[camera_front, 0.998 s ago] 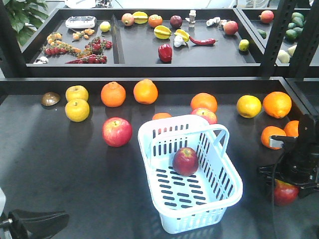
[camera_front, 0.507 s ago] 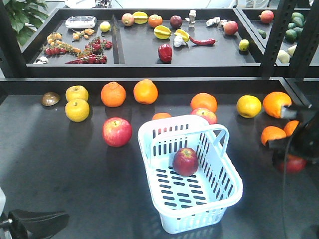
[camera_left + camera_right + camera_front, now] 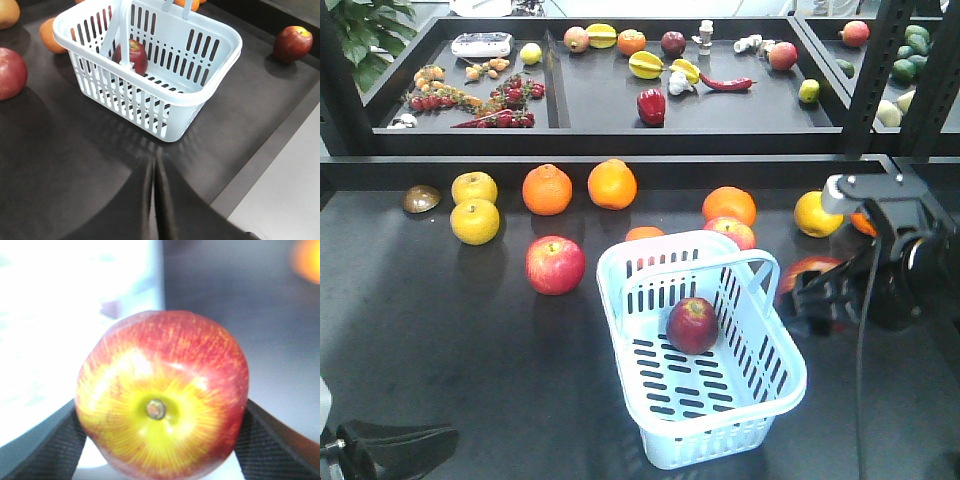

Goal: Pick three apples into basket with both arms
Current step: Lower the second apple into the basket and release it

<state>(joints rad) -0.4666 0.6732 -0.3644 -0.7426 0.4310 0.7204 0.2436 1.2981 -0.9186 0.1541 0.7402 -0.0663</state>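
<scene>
The pale blue-white basket [image 3: 772, 385] stands in the middle of the table and also shows in the left wrist view [image 3: 210, 90]. One dark red apple [image 3: 692, 325] lies inside it [image 3: 132, 54]. My right gripper [image 3: 812, 295] is shut on a second apple [image 3: 808, 272], held in the air just right of the basket's right rim. In the right wrist view this apple [image 3: 162, 395] sits between both fingers [image 3: 47, 447]. My left gripper [image 3: 156, 167] is shut and empty, low at the front left. The left wrist view shows another dark red apple [image 3: 292, 43] on the table beyond the basket.
A brighter pink-red apple [image 3: 555, 265] lies left of the basket, another [image 3: 732, 230] behind it. Oranges [image 3: 612, 183] and yellow fruit [image 3: 475, 220] are spread along the back of the table. A shelf of mixed produce [image 3: 650, 105] stands behind. The table's front edge [image 3: 260, 160] is near.
My right gripper has lifted the apple off the table at the front right and carried it up and left to the basket's right rim. The left arm has not moved.
</scene>
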